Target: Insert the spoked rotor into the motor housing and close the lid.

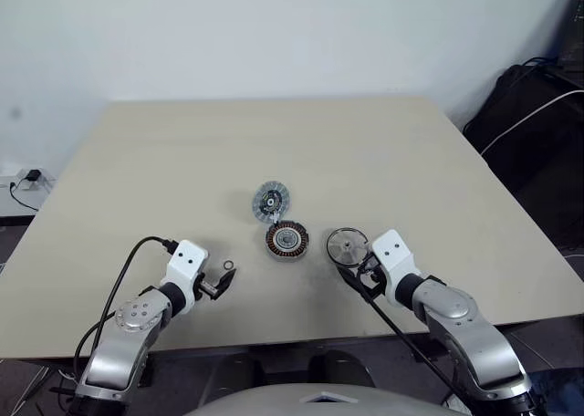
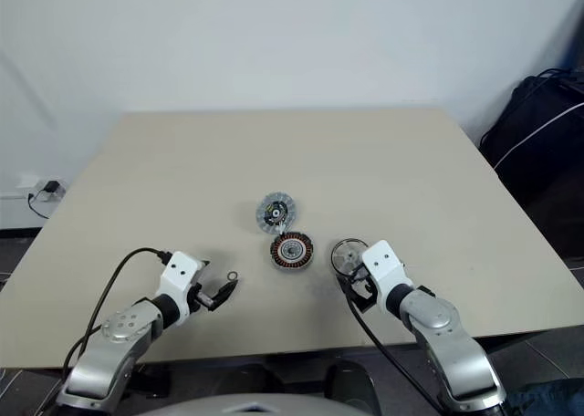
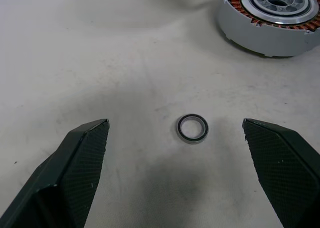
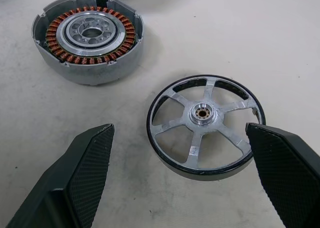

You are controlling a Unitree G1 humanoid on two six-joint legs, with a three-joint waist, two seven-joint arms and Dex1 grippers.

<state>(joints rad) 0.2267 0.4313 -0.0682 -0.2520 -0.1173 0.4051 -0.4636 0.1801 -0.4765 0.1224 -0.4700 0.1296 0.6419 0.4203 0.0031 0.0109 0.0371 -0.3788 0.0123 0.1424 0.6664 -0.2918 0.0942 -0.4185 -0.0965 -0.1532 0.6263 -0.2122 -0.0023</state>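
Item 1: spoked rotor (image 4: 204, 125), flat wheel w/ thin black rim, shiny silver spokes and hub. Lies flat on beige tabletop (image 1: 274, 142), just beside motor housing, on robot's right. Prob. light, stiff metal; rim smooth, likely slippery. Best hold: pinch across rim, or rim edge between two spokes; lies low, so fingers must get under the edge.

Item 2: motor housing (image 4: 89, 37), round squat part, grey outer wall, copper-brown windings, silver centre. Open face up, near table's middle. Looks heavier; windings fragile, so lower the rotor straight in.

Item 3: lid (image 1: 271, 200), pale grey ribbed disc w/ dark centre. Just behind housing, touching or nearly so; cannot tell which.

Item 4: small dark ring (image 3: 192, 128), loose on table.

Right gripper (image 4: 180, 178): fingers spread wide, empty, straddling rotor's near side. Left gripper (image 3: 175, 173): fingers spread wide, empty, ring between tips.

Room: parts well apart from all table edges; open surface all round.
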